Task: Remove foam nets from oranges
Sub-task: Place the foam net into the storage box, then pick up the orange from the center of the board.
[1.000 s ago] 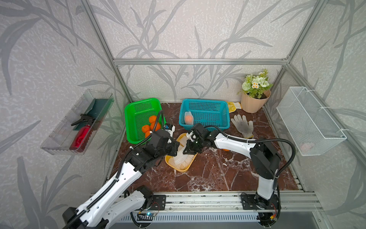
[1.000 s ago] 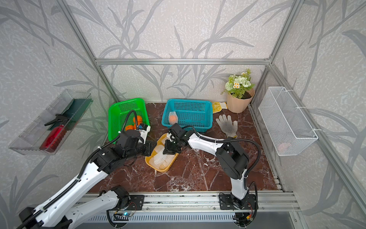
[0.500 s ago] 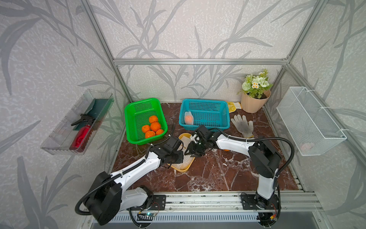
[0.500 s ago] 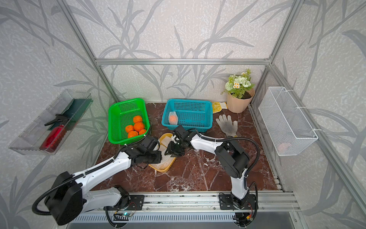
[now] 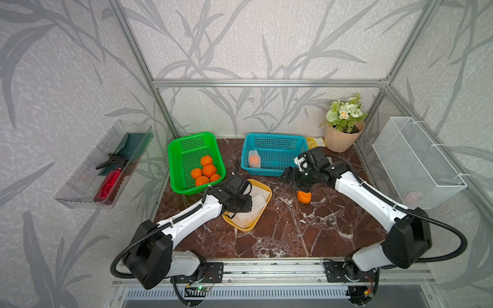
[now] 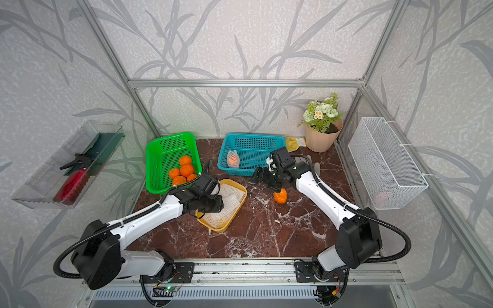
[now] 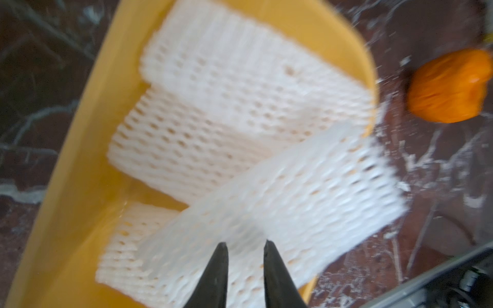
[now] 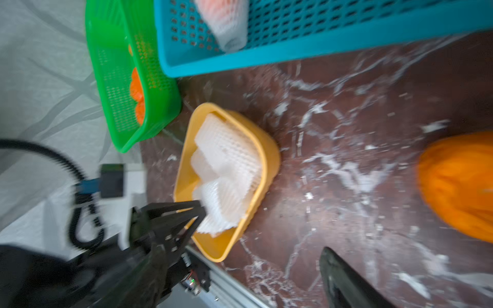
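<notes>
Beside tray (image 5: 241,228), right gripper (image 5: 297,182) has sprung wide, empty, over orange (image 5: 304,196); left gripper (image 7: 245,246) slightly parted (hold unclear).

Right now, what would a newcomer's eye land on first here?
Probably the bare orange on the dark marble table, just below the open right gripper. Next, the yellow tray piled with white foam nets, where the left gripper hovers, and the green basket of bare oranges beside it.
</notes>
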{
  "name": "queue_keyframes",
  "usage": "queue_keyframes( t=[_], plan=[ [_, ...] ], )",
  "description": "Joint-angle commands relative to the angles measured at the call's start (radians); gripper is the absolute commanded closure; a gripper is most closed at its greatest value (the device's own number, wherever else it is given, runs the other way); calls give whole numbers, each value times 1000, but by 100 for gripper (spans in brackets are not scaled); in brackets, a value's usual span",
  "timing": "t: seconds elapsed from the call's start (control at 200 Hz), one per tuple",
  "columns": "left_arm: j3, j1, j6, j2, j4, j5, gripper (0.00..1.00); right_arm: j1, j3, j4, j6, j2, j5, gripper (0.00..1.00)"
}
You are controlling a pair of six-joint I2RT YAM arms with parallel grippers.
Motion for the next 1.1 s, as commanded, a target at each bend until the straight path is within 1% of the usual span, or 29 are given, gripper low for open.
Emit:
queue_keyframes(
  t=[0.0, 0.08, 0.16, 0.325, 0.4, 0.505, 0.585, 0.74, 0.865, 0.975, 1.095],
  plan=[
    [94, 4, 12, -74, -75, -21, 68, -17, 19, -233, -248, 81, 230, 7],
    [132, 4, 26, -126, -112, -61, 55, -22, 39, -245, -314, 155, 299, 6],
    [169, 4, 46, -176, -133, -73, 46, -25, 79, -262, -349, 245, 350, 5],
    [216, 4, 99, -271, -147, -49, 30, -25, 132, -257, -377, 327, 432, 5],
    [214, 5, 118, -311, -152, -45, 26, -25, 150, -260, -386, 347, 449, 5],
    [200, 4, 141, -350, -154, -30, 22, -25, 162, -274, -396, 385, 461, 5],
    [188, 4, 148, -367, -158, -36, 21, -25, 165, -282, -398, 409, 471, 5],
    [171, 5, 146, -361, -145, -26, 21, -26, 143, -237, -390, 444, 460, 6],
    [161, 5, 150, -347, -106, 21, 21, -26, 159, -250, -387, 479, 483, 13],
    [131, 6, 162, -347, -52, 65, 21, -35, 134, -236, -383, 462, 488, 24],
    [128, 5, 178, -331, -34, 73, 21, -51, 91, -223, -383, 430, 465, 26]
  ],
)
